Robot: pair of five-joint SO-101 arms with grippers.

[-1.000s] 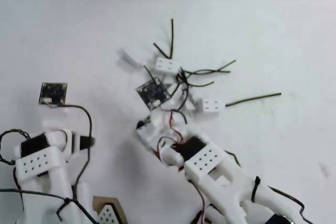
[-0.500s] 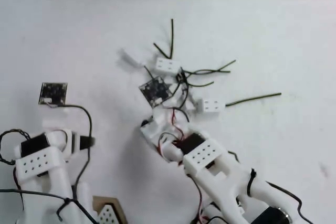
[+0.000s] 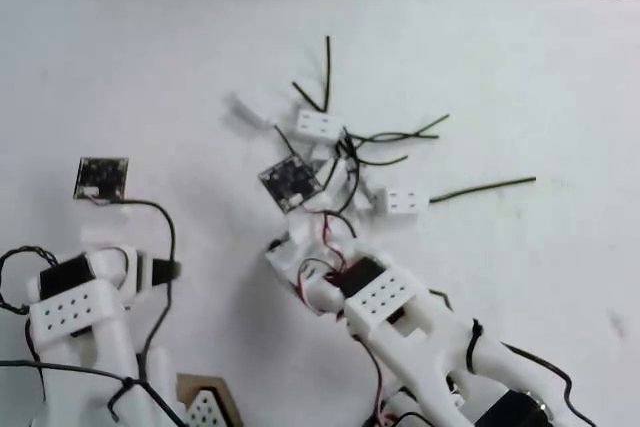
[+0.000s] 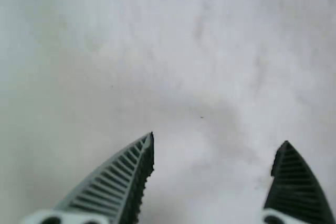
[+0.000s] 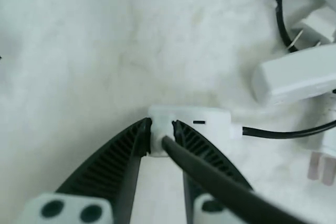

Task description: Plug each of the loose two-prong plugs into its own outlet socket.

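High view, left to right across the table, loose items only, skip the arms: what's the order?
blurred white block → white socket blocks → long dark wire

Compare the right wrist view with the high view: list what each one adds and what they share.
Right wrist view adds: the right pincer shut on a corded white block, and a loose plug with its two prongs. High view adds: the left arm, a circuit board on it and a second circuit board on the right arm. Shared: the table, dark cords and a loose white block.
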